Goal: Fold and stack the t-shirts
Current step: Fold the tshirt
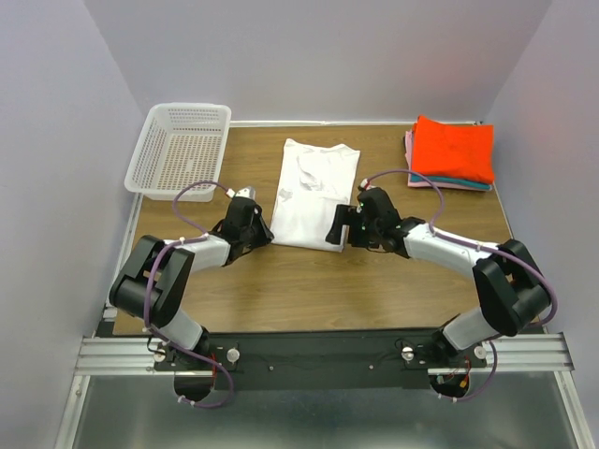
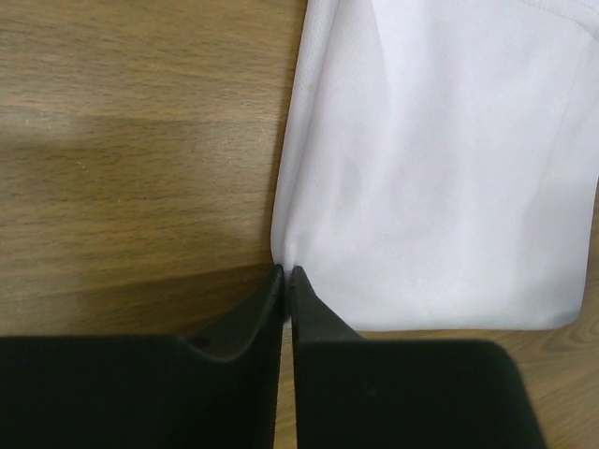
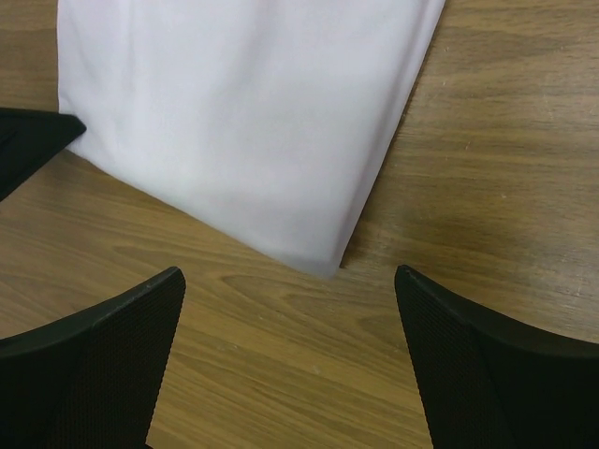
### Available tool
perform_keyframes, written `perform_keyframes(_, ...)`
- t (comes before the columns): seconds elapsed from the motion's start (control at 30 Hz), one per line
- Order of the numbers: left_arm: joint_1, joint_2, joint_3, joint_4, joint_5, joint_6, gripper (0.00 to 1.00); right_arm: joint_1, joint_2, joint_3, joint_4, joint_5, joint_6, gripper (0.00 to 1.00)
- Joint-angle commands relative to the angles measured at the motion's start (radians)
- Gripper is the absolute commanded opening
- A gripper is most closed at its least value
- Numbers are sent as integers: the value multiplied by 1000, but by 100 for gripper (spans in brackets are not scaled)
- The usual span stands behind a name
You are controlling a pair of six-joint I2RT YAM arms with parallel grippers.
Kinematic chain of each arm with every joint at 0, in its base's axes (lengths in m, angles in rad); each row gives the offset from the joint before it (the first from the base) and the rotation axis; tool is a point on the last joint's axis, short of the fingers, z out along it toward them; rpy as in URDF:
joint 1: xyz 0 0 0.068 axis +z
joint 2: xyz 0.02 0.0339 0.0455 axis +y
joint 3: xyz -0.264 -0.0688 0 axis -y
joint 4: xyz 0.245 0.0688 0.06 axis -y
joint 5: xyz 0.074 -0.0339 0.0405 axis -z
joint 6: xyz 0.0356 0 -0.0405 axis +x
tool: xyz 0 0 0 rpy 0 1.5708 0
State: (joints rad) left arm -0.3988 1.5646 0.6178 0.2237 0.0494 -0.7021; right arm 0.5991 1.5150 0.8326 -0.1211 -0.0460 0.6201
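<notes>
One white t-shirt (image 1: 314, 192), folded to a long strip, lies flat on the table (image 1: 309, 290) just right of the basket (image 1: 150, 159), between it and the stack topped by an orange-red shirt (image 1: 454, 148). It looks light, thin and limp, so it will likely sag unless taken by both hem corners. The left gripper (image 2: 287, 273) is pinched almost flat on the corner nearer the basket. The right gripper (image 3: 288, 273) hangs with jaws spread wide over the corner away from the basket, holding nothing.

Overhead camera looks down; both close wrist cameras share the white t-shirt (image 1: 314, 196).
</notes>
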Motion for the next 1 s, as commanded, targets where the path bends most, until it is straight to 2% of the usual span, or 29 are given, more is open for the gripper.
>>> perform_keyframes(0.0,6,29,14,-4,14,13,0,1,14,-27,-5,-38,-34,98)
perform_keyframes(0.17,6,23,0,2,12,15,0,2,68,-17,-6,-74,-48,92)
perform_keyframes(0.23,6,18,-4,2,13,16,0,1,91,-3,-6,-92,-56,79)
perform_keyframes(0.3,6,12,-9,2,10,13,0,1,120,14,-6,-101,-60,76)
perform_keyframes(0.37,6,9,-12,2,10,12,0,1,146,25,-6,-97,-62,70)
perform_keyframes(0.4,6,9,-13,2,10,10,0,1,152,28,-8,-94,-60,64)
perform_keyframes(0.6,6,-3,-26,3,7,4,0,2,166,26,-8,-91,-53,48)
perform_keyframes(0.67,6,-8,-27,5,7,3,0,1,174,28,-6,-80,-48,38)
perform_keyframes(0.73,6,-12,-30,5,7,3,0,1,189,31,-8,-72,-40,20)
perform_keyframes(0.77,6,-14,-32,5,7,1,0,2,192,30,-8,-72,-36,17)
perform_keyframes(0.8,6,-18,-35,5,10,0,0,1,192,20,-8,-83,-33,10)
perform_keyframes(0.87,6,-43,-43,2,15,-7,0,2,183,7,-8,-104,-30,7)
perform_keyframes(0.9,6,-57,-59,2,17,-10,0,4,174,-3,-6,-113,-28,1)
perform_keyframes(0.97,6,-113,-81,-3,13,-17,0,7,130,-33,-8,-127,-25,1)
